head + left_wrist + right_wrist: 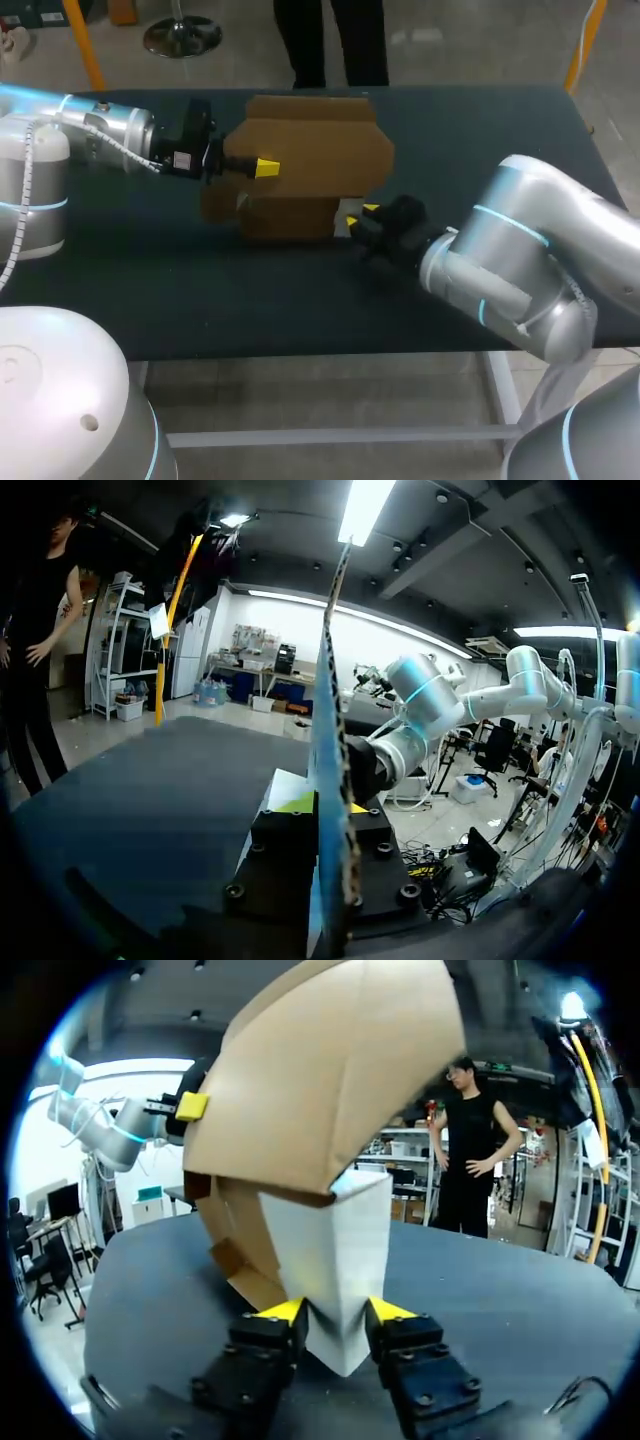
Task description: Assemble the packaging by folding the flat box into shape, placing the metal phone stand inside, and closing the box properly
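Half-folded brown cardboard box [310,150] spans between your arms: left gripper [262,168] clamps its flap edge, right gripper [335,1310] is closing on its white corner (metal phone stand not in view). Pull unevenly and you risk tearing it.

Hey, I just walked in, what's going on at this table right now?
Two robot arms are folding a cardboard box into shape at the table. The left tool clamps an upper brown panel from the side, while the right tool is closing on a white-faced corner low on the box. The box is only partly formed, with its flaps sticking out and not closed.
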`<control>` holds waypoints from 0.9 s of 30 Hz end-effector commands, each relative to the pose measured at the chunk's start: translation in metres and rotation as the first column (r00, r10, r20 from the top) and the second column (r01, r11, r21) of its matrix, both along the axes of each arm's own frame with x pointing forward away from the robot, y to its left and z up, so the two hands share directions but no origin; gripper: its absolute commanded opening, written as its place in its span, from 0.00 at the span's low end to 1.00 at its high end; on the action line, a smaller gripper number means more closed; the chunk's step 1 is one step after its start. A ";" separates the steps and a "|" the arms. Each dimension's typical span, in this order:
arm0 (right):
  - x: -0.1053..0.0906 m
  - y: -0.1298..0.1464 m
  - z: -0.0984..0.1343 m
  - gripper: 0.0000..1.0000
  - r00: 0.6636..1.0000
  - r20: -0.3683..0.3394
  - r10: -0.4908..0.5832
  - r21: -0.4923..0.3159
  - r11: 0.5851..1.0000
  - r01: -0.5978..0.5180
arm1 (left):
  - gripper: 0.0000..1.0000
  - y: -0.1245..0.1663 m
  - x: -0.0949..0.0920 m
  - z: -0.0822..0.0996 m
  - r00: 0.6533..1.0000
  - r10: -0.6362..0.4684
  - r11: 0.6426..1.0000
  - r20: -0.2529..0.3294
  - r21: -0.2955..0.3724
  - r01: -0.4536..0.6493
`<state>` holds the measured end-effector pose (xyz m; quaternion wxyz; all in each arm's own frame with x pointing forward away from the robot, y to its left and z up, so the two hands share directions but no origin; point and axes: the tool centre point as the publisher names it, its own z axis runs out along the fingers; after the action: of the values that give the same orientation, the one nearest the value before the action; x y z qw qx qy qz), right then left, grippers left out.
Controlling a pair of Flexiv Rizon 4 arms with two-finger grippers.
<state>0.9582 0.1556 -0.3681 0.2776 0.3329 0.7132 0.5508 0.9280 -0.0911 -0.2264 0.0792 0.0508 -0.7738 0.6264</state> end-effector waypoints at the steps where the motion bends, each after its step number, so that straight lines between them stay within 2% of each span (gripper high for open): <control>1: 0.003 0.004 -0.003 0.39 0.904 0.096 -0.416 -0.047 0.906 0.422 | 0.00 -0.001 0.000 -0.001 1.000 -0.003 1.000 -0.001 -0.001 0.003; 8: 0.008 0.001 -0.003 0.34 0.888 0.101 -0.449 -0.028 0.891 0.454 | 0.00 -0.001 0.000 -0.001 1.000 -0.003 1.000 -0.001 -0.001 0.003; 17: 0.015 0.004 -0.002 0.21 0.879 0.108 -0.464 -0.013 0.884 0.468 | 0.00 -0.001 0.000 -0.001 1.000 -0.003 1.000 -0.001 -0.001 0.003; 24: 0.015 0.008 -0.001 0.27 0.879 0.115 -0.463 -0.013 0.884 0.467 | 0.00 -0.001 0.000 -0.001 1.000 -0.003 1.000 -0.001 -0.001 0.003; 27: 0.014 0.007 -0.001 0.37 0.873 0.120 -0.473 -0.007 0.879 0.477 | 0.00 -0.001 0.000 -0.001 1.000 -0.003 1.000 -0.001 -0.001 0.003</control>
<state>0.9725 0.1565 -0.3690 0.3318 0.3676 0.6759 0.5458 0.9276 -0.0913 -0.2268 0.0796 0.0505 -0.7738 0.6263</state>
